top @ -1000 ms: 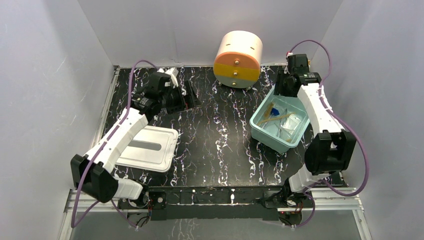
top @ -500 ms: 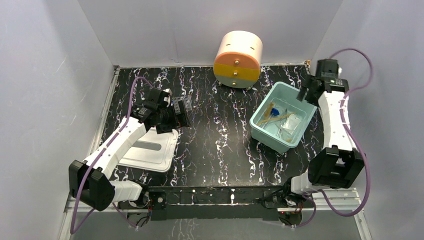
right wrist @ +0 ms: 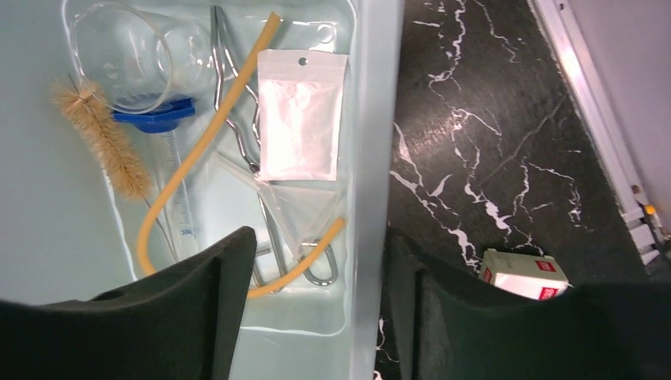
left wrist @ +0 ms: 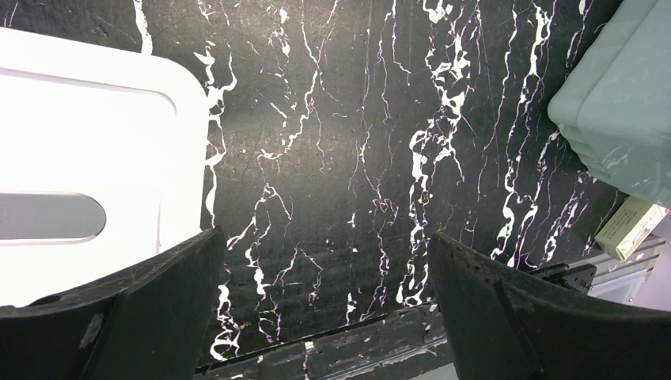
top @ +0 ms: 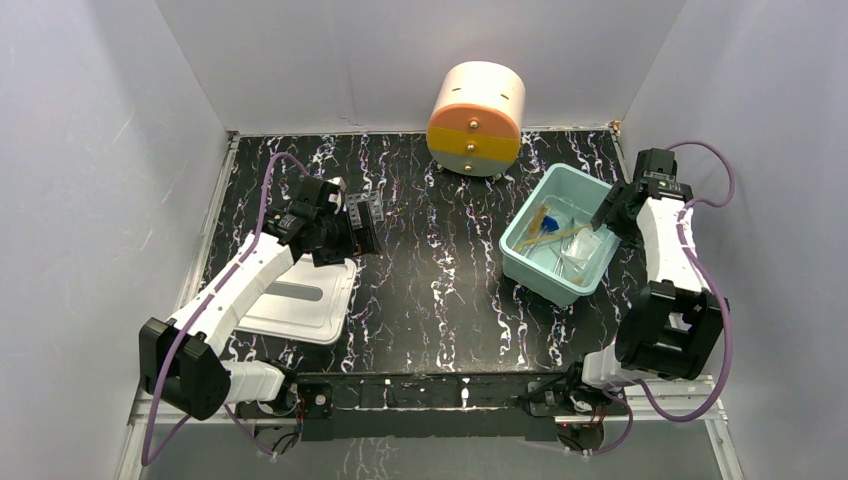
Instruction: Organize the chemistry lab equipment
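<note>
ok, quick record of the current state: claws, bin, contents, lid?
left claw: open, empty, over bare table, lid at its side
right claw: open, empty, over bin's right wall
bin: teal, uncovered
contents: brush, tan tubing, small bag, funnel, blue-capped tube, tongs
lid: white, flat on table

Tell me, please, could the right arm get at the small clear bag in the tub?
Probably yes: the right gripper hangs open over the rim of the tub, and the bag lies there with nothing over it.
</note>
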You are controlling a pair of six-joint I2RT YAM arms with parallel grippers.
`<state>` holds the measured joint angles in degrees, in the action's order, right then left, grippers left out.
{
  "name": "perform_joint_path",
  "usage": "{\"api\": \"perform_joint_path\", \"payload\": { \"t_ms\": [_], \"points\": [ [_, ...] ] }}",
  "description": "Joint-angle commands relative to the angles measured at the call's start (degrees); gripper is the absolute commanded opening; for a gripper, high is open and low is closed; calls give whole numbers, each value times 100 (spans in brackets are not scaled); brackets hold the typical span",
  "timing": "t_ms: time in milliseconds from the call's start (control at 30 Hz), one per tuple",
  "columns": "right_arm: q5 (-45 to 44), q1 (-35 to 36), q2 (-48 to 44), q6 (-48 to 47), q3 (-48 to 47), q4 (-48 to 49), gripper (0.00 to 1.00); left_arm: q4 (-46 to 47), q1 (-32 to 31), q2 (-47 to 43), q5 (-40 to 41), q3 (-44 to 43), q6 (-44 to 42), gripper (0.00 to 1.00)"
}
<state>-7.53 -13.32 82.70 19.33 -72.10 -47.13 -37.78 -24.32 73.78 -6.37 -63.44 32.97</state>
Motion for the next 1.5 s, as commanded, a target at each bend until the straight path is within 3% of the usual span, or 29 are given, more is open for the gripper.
{"api": "perform_joint_path", "payload": {
  "t_ms": [0,100,200,633,1200,1333,1467],
  "points": [
    [244,-4,64,-84,98,399,62,-72,14,-201,123,-32,-68,98],
    [260,-4,85,-228,155,343,43,-42,20,-223,142,14,-9,98],
    [278,9,72,-350,216,297,31,-12,18,-203,99,56,48,98],
    [305,847,-234,-359,492,107,18,-89,12,-75,159,-105,69,98],
    [310,2695,227,65,8,515,18,-469,23,251,756,73,425,94],
    [410,2848,432,-46,-103,585,23,-283,23,264,701,279,381,86],
    [343,2914,510,-54,-347,444,35,-221,18,385,697,469,236,73]
  ]
}}
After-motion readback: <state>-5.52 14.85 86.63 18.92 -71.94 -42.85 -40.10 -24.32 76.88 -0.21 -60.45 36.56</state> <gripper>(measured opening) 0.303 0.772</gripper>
